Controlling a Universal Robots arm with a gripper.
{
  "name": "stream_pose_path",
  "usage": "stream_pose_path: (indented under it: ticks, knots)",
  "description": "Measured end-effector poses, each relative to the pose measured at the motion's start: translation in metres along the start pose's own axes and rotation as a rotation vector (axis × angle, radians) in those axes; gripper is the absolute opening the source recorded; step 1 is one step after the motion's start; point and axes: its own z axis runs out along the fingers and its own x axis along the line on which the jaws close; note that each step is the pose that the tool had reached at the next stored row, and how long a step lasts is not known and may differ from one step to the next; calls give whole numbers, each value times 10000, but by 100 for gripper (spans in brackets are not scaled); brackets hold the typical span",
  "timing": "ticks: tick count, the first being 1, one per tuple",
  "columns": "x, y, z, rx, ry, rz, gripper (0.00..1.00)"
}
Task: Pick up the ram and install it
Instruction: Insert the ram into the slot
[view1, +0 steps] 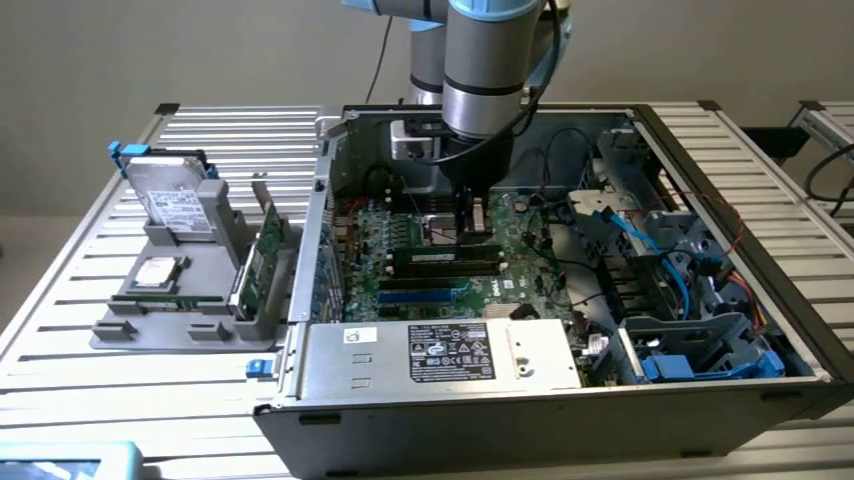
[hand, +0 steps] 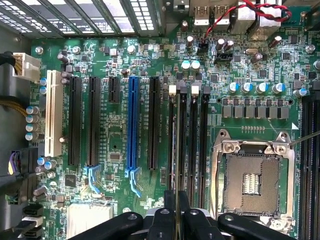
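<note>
1. Step in hand: the install. I am carrying the ram (hand: 178, 150) inside the open computer case (view1: 534, 420), so I judge the pickup done and the seating not yet done.
2. Claw (hand: 178, 212): I am holding it nearly closed. Its 2 fingers (hand: 167, 220) are pinching the ram near its middle, with only the thin board between them.
3. Where the ram is: it is showing edge-on in the wrist view as 1 slim line. It is running lengthwise over the bank of black memory slots (hand: 192, 150) on the motherboard (hand: 115, 145), between the long card slots and the processor socket (hand: 252, 175).
4. In the exterior view my arm (view1: 487, 60) is reaching straight down into the case, over the middle of the board.
5. Contact: I cannot tell whether the ram's lower edge is touching a slot or hanging just above it.
6. Judgement on the next move: it is calling for the board's edge to sit square in 1 slot, then a straight, even press. The white latches (hand: 173, 90) at the far end need to be open, and I cannot tell whether they are.
</note>
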Motion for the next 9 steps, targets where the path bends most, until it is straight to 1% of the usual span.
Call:
stream_pose_path:
  ticks: [9]
  knots:
    - [3, 0, 6, -7, -1, -1, 14]
